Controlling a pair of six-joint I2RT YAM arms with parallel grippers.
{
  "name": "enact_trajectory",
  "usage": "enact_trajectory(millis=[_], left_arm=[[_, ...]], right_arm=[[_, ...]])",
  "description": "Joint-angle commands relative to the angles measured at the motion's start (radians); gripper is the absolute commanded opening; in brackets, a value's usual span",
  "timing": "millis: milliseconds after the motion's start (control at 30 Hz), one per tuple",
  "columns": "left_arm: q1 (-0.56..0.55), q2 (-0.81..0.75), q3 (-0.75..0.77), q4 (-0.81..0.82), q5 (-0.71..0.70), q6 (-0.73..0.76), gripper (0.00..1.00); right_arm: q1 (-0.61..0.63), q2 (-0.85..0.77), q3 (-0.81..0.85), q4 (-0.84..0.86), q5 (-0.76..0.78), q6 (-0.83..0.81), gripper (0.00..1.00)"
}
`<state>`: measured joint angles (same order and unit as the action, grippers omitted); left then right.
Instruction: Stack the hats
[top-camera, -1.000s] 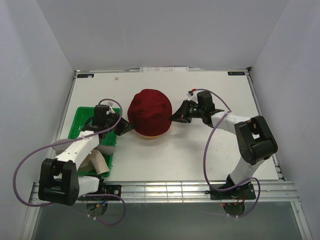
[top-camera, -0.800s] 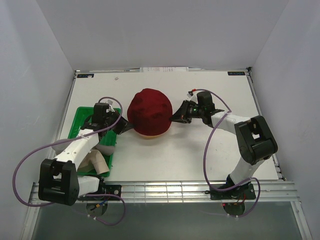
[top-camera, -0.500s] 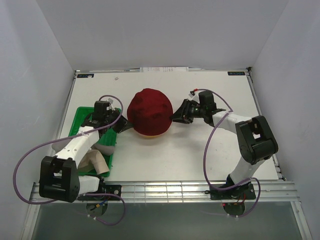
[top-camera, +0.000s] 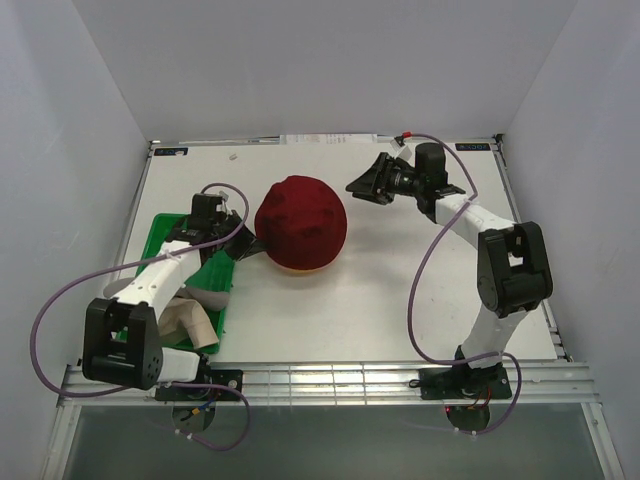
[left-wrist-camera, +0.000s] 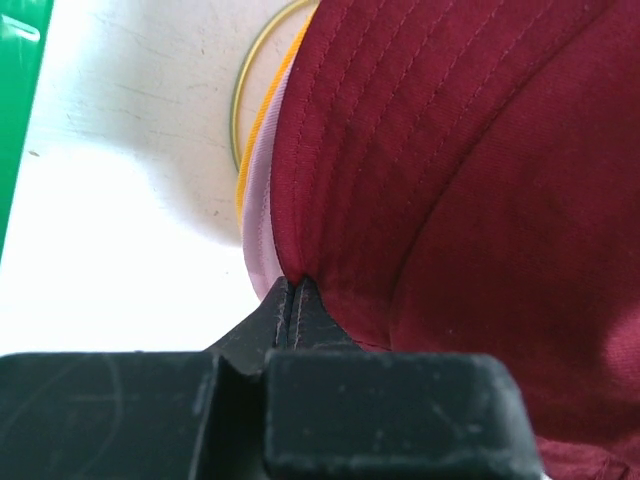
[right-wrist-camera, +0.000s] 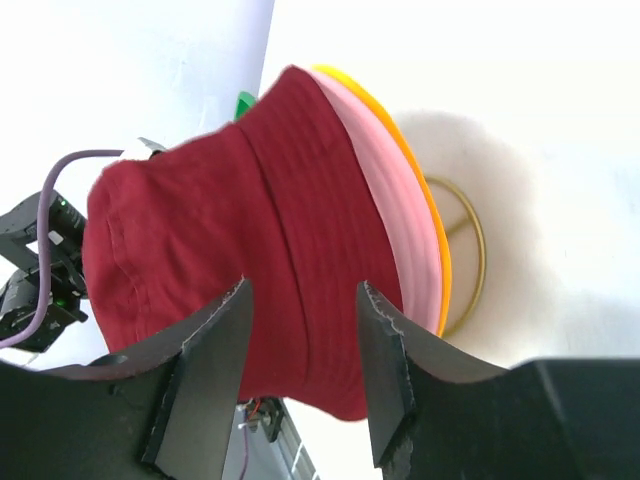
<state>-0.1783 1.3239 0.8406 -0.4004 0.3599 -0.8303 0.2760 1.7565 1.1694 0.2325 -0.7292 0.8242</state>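
release on the right side: the right gripper (top-camera: 358, 187) was at the right rim of the dark red hat (top-camera: 300, 222) a second ago. it now sits up toward the far right of the tabletop (top-camera: 400, 300), well apart from the hat. the right wrist view shows its jaws spread with nothing between them and the hat some way off in front. the left gripper (top-camera: 250, 248) has barely moved. it is clenched at the hat's near-left hem, and in the left wrist view its tips (left-wrist-camera: 290, 295) meet right where the red cloth puckers, so it looks to be pinching that hem, with the pale pink hat (left-wrist-camera: 262, 200) just beside the pinch.

for the task, this reads as the red hat having been pulled down and now being let go. it sits as a dome in the middle of the tabletop, over the pink hat (right-wrist-camera: 400, 200) and the yellow-orange hat (right-wrist-camera: 440, 270), whose rims peek out beneath it. the whole pile sits on a gold wire frame (right-wrist-camera: 478, 250), whose ring shows at the base.

two hats are not yet stacked. the grey hat (top-camera: 210, 300) and the beige hat (top-camera: 195, 325) lie in the green tray (top-camera: 165, 235) at the near left edge, under the left arm. the left gripper is the closer tool to them, though it would first have to let go of the hem.
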Motion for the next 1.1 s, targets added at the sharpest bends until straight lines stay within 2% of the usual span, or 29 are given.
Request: enact_trajectory(millis=[0,367,933,1067], left_arm=[[0.002,0.015,0.058,-0.029,-0.042,0.023,0.0],[0.002,0.093,0.173,-0.066,-0.059,0.039,0.0],[0.002,0.126,0.187,-0.069,-0.055,0.042,0.0],[0.0,0.13,0.183,-0.064,-0.052,0.043,0.0]], right_arm=[[0.003,0.072,0.085,0.05,-0.064,-0.034,0.52],[0.012,0.167,0.141,0.076,-0.107,-0.069,0.53],[0.048,0.216,0.145,0.105,-0.11,-0.046,0.52],[0.048,0.219,0.16,0.061,-0.098,-0.077,0.52]])
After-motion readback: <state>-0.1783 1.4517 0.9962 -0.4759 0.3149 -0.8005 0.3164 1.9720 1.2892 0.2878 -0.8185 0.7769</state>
